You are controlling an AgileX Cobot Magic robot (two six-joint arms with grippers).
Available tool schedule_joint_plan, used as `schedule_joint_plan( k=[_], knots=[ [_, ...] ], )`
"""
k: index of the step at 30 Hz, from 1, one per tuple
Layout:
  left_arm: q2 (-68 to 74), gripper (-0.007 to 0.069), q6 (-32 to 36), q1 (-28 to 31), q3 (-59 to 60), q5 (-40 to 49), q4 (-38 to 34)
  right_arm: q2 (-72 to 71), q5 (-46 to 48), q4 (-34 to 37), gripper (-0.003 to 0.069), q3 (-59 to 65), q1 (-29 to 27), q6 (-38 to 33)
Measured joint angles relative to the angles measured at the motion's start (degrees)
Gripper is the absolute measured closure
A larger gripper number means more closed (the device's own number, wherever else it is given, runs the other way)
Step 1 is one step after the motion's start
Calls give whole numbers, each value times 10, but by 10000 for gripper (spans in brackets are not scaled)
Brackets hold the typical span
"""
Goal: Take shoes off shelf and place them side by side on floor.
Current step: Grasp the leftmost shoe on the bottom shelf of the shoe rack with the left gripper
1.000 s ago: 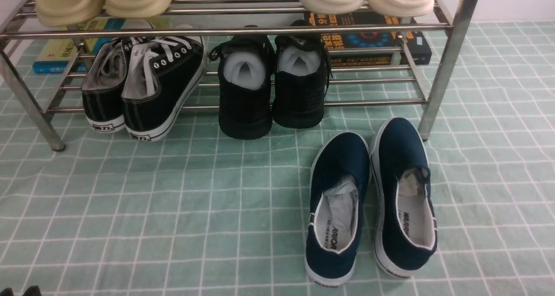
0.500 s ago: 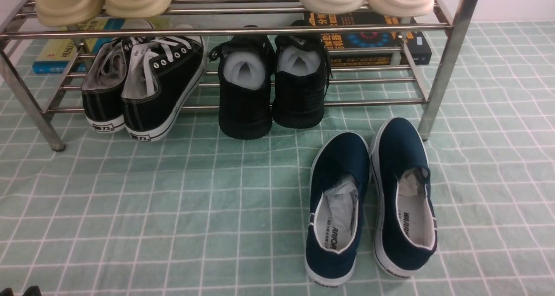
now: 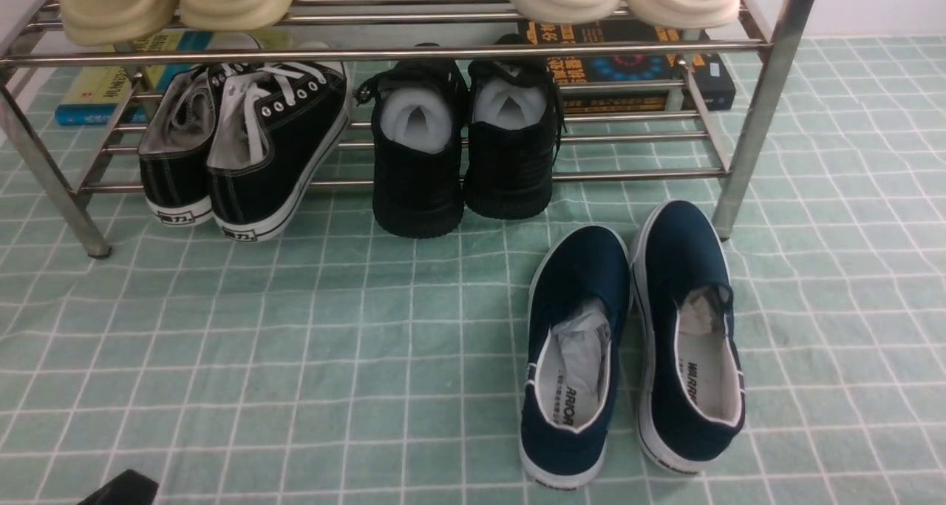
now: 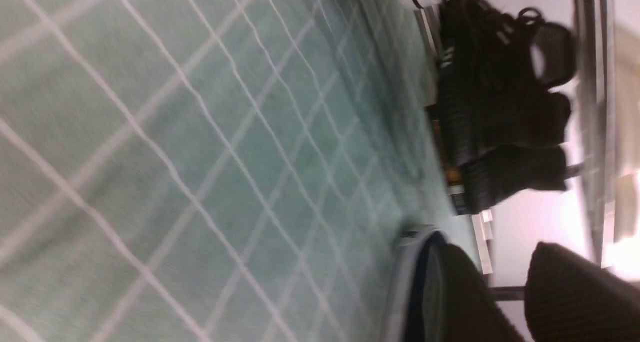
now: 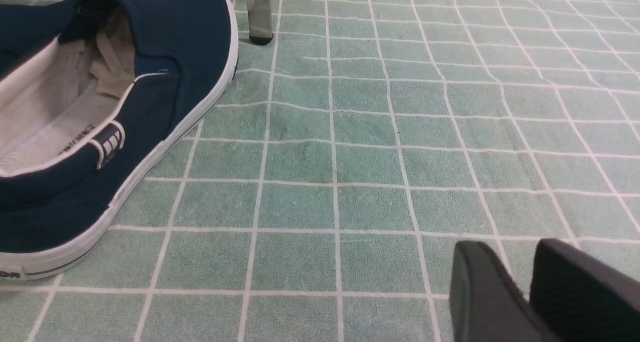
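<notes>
Black canvas lace-up sneakers with white soles (image 3: 244,146) rest at ten o'clock on the shiny steel-barred rack's (image 3: 635,174) lower tier. Left tool (image 4: 495,264): fingers apart; right tool (image 5: 510,257): fingers slightly apart.

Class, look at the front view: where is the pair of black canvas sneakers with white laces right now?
The black canvas sneakers sit on the left of the shelf's lower tier, just left of the all-black sneakers.

Left gripper (image 3: 122,488), dark tip portion: found shifted inward along the lower edge of the front view, away from the corner formerly occupied. Raised slightly higher in frame, with a larger dark area exposed; one joined shape shown, where two separate pieces were seen.
</notes>
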Motion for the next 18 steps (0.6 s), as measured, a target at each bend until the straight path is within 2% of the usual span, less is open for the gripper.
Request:
schedule_joint_plan(
  k=[9,15,18],
  knots=[
    [0,395,1,0,0,-80,-28,0,0,0,461,0,0,0],
    [20,583,162,0,-105,-75,13,0,0,0,452,0,0,0],
    [76,619,213,0,-166,-49,32,0,0,0,449,0,0,0]
  ],
)
